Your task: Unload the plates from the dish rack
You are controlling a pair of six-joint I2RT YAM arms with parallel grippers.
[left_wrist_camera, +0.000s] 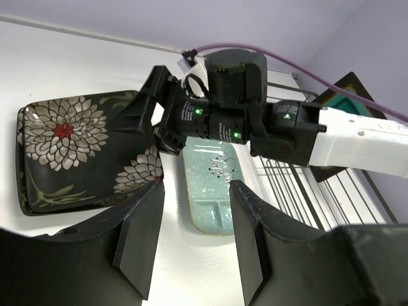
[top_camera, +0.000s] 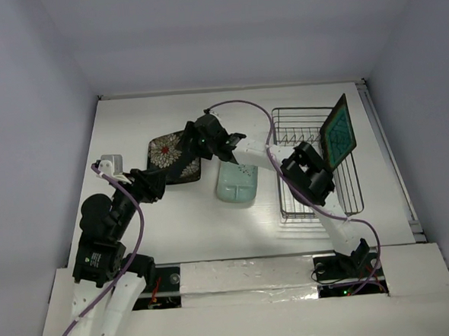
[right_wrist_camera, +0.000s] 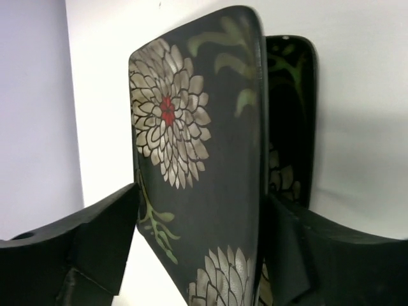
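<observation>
Left fingers (left_wrist_camera: 194, 191) spread and empty, toward the table's (top_camera: 174, 224) left edge | right fingers (right_wrist_camera: 203, 197) open around one flower plate (right_wrist_camera: 191, 159) over second flower plate (right_wrist_camera: 290, 115), far-left | mint plate (top_camera: 235, 184) lies mid-table | teal plate (top_camera: 338, 134) stands in dish rack (top_camera: 348, 191), right edge | judged: three out, one left.

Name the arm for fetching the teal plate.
Right, probably: the dark-rimmed teal-centred square plate leans in the grey wire dish rack on that arm's side, though the right tool is open around a dark flowered square plate.
</observation>
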